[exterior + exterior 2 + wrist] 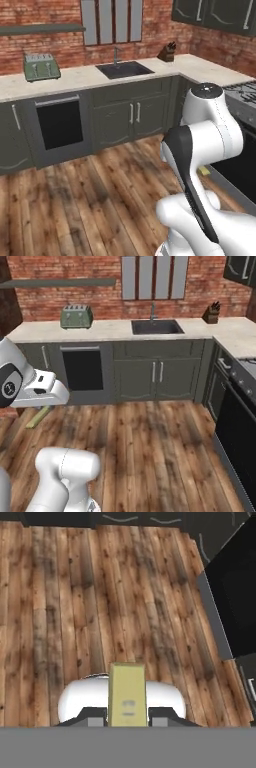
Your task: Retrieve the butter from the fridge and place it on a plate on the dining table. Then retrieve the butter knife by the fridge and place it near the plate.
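The claw [128,719] is closed on the butter [127,694] — the pale yellow stick stands up between the two dark fingertips in the hand view, its far end pointing out over the wooden floor [90,602]. In the right base view the stick [39,417] juts below the white hand, held well above the boards. Ahead lies the kitchen bench [90,77] with sink [124,69] and toaster [41,66], not the dining table, so this looks like the carry stage. Best to keep the grip firm and the wrist level while the base turns — the stick is thin and soft and could slip or tilt, and the oven [59,125] fronts stand close by.
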You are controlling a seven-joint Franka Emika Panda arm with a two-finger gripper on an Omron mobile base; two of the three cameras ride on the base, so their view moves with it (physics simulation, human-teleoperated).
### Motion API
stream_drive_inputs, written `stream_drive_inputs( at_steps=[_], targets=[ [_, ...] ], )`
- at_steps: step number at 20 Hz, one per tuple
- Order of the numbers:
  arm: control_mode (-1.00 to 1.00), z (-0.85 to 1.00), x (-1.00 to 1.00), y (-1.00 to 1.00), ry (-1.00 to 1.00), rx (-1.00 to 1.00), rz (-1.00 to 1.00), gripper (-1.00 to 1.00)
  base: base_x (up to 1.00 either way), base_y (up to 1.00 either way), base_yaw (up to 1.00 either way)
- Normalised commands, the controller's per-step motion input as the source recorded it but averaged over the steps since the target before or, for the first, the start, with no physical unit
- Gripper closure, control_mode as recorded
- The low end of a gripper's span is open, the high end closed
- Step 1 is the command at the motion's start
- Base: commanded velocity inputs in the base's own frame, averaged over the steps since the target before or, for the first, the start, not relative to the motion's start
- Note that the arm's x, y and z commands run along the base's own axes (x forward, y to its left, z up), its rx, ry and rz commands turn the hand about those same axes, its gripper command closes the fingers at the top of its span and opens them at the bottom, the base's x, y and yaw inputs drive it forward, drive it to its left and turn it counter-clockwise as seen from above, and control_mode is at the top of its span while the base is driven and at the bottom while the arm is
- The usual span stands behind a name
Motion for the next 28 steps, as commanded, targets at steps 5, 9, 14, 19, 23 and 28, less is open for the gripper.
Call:
stream_drive_inputs(
  at_steps=[5, 9, 14, 19, 23, 28],
  targets=[
    [1.00, 0.00, 0.00, 0.00, 0.00, 0.00, 0.00, 1.00, 1.00, 0.22, 0.28],
    [1.00, 0.00, 0.00, 0.00, 0.00, 0.00, 0.00, 1.00, 1.00, 0.13, 0.45],
    [1.00, 0.00, 0.00, 0.00, 0.00, 0.00, 0.00, 1.00, 0.96, 0.14, 0.56],
    [1.00, 0.00, 0.00, 0.00, 0.00, 0.00, 0.00, 1.00, 0.69, 0.03, 0.71],
    [1.00, 0.00, 0.00, 0.00, 0.00, 0.00, 0.00, 1.00, 0.25, 0.21, 0.73],
    [1.00, 0.00, 0.00, 0.00, 0.00, 0.00, 0.00, 1.00, 0.39, 0.17, 0.73]
  ],
)
